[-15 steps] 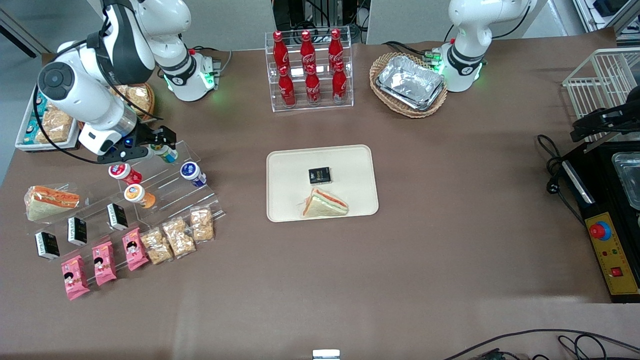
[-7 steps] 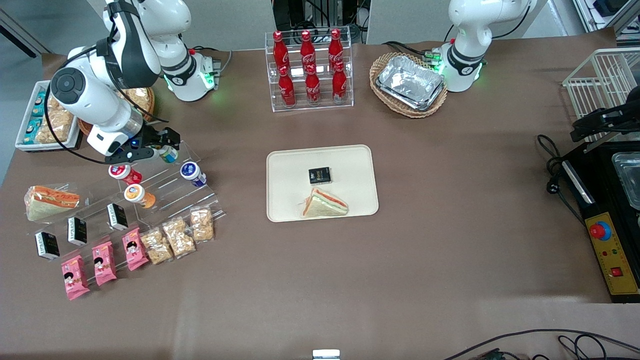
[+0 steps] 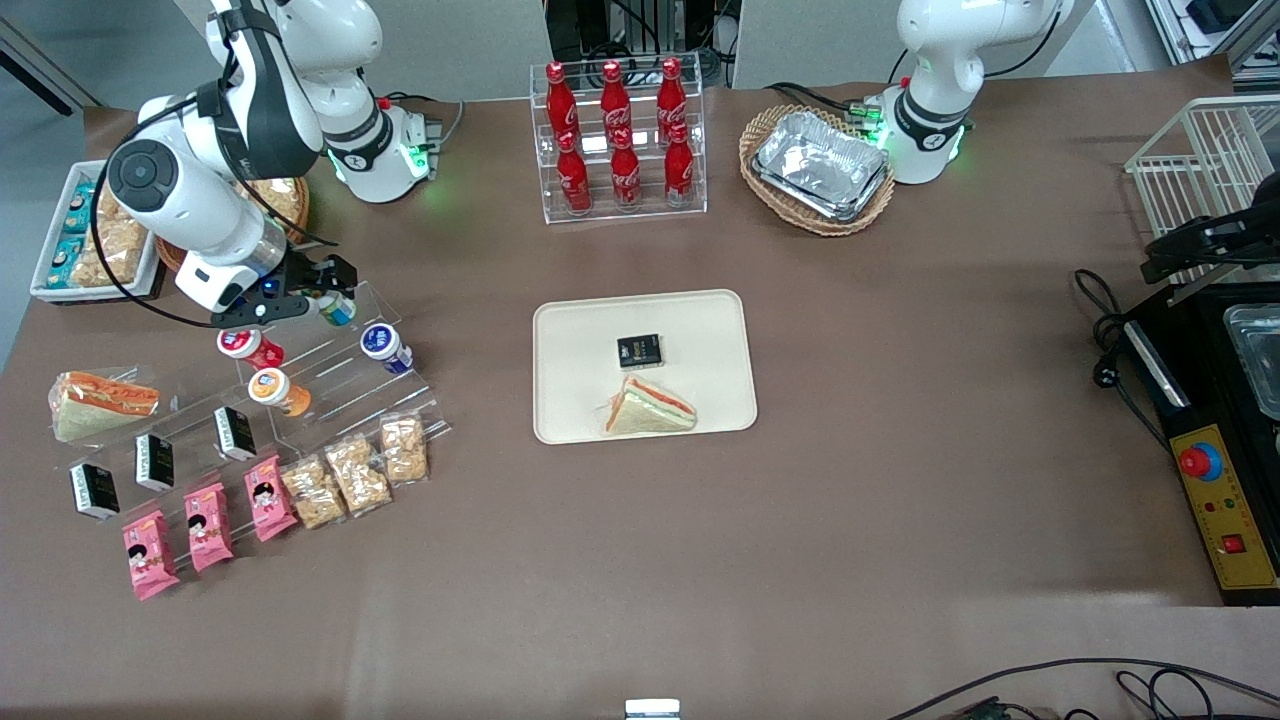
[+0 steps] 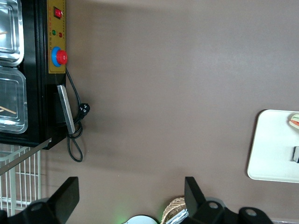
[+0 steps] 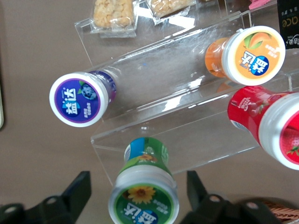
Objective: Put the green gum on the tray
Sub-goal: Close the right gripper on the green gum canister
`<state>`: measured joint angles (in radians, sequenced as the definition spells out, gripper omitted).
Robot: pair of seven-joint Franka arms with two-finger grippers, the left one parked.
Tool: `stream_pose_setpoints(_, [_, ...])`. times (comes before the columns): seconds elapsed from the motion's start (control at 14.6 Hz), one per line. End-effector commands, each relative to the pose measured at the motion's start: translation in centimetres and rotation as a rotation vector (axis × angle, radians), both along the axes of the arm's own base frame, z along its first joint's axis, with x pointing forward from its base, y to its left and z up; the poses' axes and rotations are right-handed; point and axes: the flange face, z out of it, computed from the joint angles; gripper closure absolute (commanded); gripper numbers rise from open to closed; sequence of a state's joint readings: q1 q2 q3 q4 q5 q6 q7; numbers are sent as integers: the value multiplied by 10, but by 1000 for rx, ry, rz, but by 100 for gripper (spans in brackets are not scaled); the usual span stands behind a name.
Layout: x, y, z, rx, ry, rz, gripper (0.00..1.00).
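Green gum [image 5: 144, 191] on top step of acrylic riser [image 5: 187, 126], between spread fingers of gripper [image 5: 138, 198]; contact apparently none. Risks: bottle tipping off riser during closure; blue-lidded bottle [image 5: 83, 98], one step down riser, bumped. Tray [image 3: 560, 330] well apart from riser.

The gripper [image 3: 322, 287] is hovering over the stepped stand [image 3: 340, 360], its open fingers either side of the green gum [image 5: 144, 191]. The blue-lidded bottle [image 5: 79, 99] is lying just nearer the front camera; the tray [image 3: 575, 330] is sitting well apart toward the parked arm's end.

Brown table [image 3: 850, 500] (cloth-like) carries cream tray [image 3: 720, 325].
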<state>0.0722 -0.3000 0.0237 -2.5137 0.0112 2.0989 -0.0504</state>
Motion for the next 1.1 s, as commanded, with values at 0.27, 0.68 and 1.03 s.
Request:
stream_pose_setpoints(0.27, [-2, -5, -1, -24, -2, 38, 61])
stream_pose_setpoints(0.68, [17, -1, 30, -27, 4, 58, 75])
stream_pose_setpoints(1.03, [44, 9, 89, -4, 52, 38, 75])
